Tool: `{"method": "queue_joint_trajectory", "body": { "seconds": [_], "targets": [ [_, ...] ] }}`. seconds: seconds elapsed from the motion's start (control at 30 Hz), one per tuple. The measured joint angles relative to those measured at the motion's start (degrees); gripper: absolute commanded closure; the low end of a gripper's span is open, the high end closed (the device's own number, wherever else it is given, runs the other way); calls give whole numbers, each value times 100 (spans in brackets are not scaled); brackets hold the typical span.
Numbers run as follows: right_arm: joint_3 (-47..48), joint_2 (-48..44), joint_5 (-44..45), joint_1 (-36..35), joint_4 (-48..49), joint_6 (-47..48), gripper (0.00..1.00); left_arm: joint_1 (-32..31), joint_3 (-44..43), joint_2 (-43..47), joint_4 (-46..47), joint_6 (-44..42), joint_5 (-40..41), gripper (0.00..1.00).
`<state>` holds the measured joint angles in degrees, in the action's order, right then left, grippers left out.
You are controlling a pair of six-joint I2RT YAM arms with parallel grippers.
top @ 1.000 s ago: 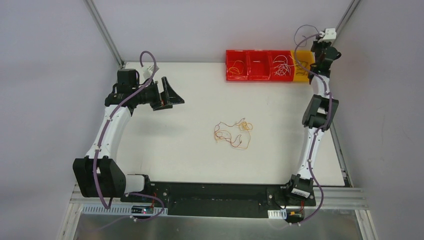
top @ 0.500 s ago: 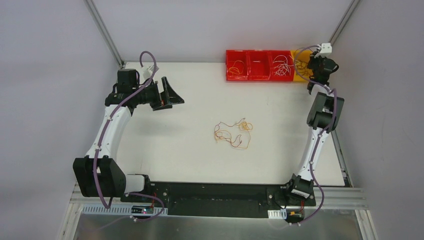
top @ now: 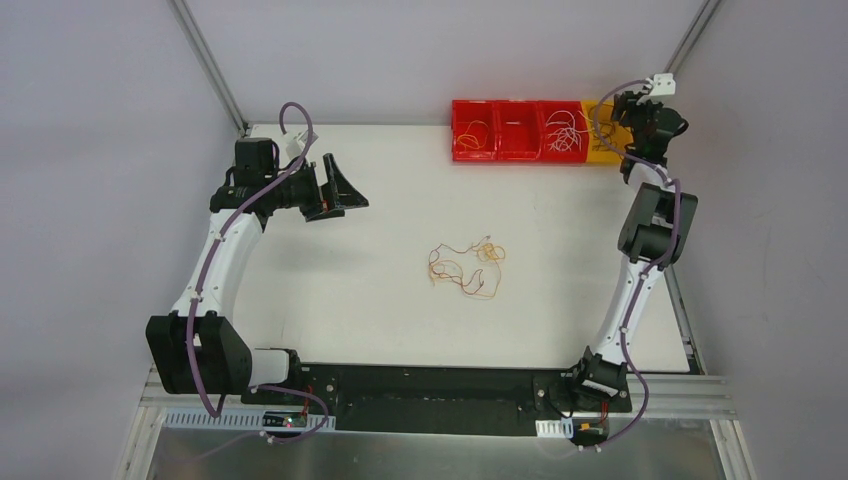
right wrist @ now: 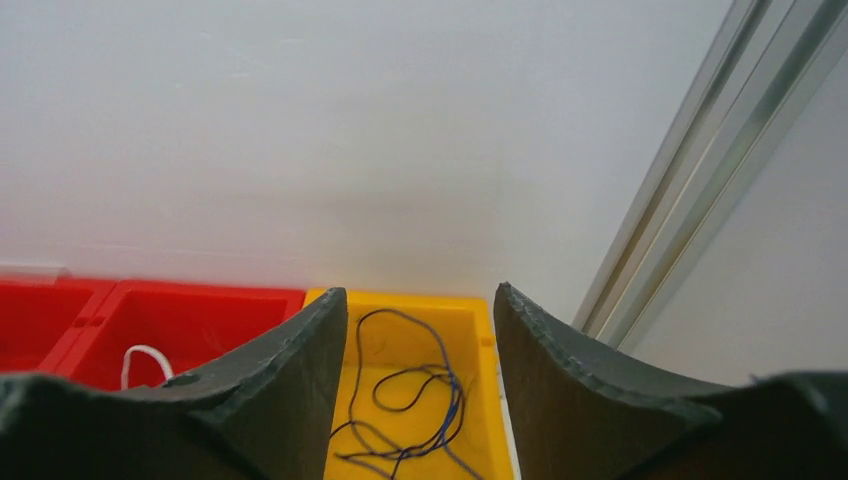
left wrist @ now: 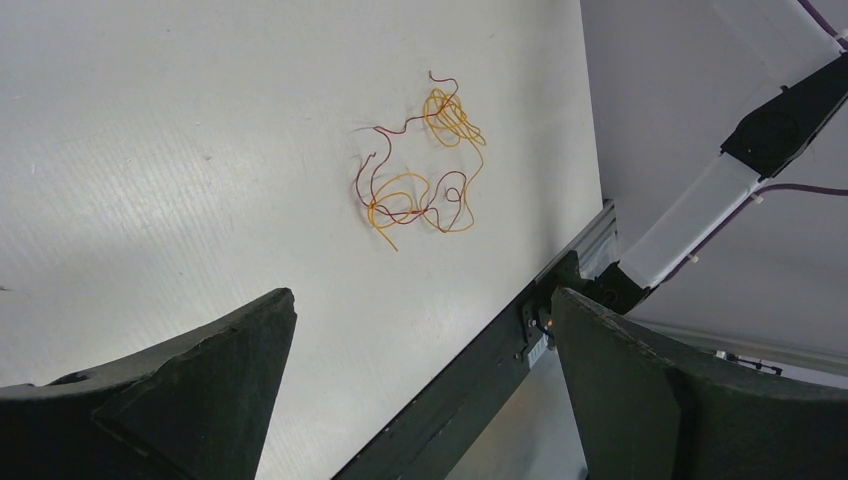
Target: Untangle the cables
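Note:
A loose tangle of red, orange and yellow cables (top: 466, 266) lies in the middle of the white table, and it also shows in the left wrist view as the same clump (left wrist: 420, 165). My left gripper (top: 340, 190) hovers far to its left, jaws wide open and empty (left wrist: 420, 300). My right gripper (top: 640, 120) hangs over the yellow bin (top: 600, 150) at the back right. Its jaws stand apart with nothing between them (right wrist: 418, 292). Below them a dark purple-blue cable (right wrist: 450, 380) lies loose inside the yellow bin (right wrist: 395, 344).
Three red bins (top: 515, 130) adjoin the yellow one along the back edge, holding orange and white wires. A red bin (right wrist: 180, 320) with a white wire (right wrist: 140, 355) shows left of my right jaws. An aluminium frame post (right wrist: 680, 190) rises at the right.
My right arm has come down a little over the yellow bin and its jaws have parted. The left arm and the tangle have not moved.

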<state>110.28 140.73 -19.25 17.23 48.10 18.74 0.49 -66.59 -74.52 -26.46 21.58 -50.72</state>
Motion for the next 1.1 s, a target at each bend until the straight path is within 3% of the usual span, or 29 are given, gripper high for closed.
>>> {"method": "queue_joint_trajectory", "body": {
  "seconds": [0.17,0.33,0.53,0.73,0.9,1.1],
  "targets": [
    [-673,-599,-155,22,-439,-365,38,0,0,0,0,2,0,1],
    [-898,-1578,-299,138,-1790,-870,37,0,0,13,2,7,-4,1],
    [358,-2055,-74,352,-4736,-826,36,0,0,66,0,24,-11,1],
    [1600,-1561,210,498,-6837,-837,34,0,0,120,2,50,-20,1],
    [1762,-1071,505,599,-7418,-1167,39,0,0,131,2,61,-22,1],
    [1731,-667,1019,629,-7425,-1587,46,0,0,131,0,111,-20,1]
  ]
}}
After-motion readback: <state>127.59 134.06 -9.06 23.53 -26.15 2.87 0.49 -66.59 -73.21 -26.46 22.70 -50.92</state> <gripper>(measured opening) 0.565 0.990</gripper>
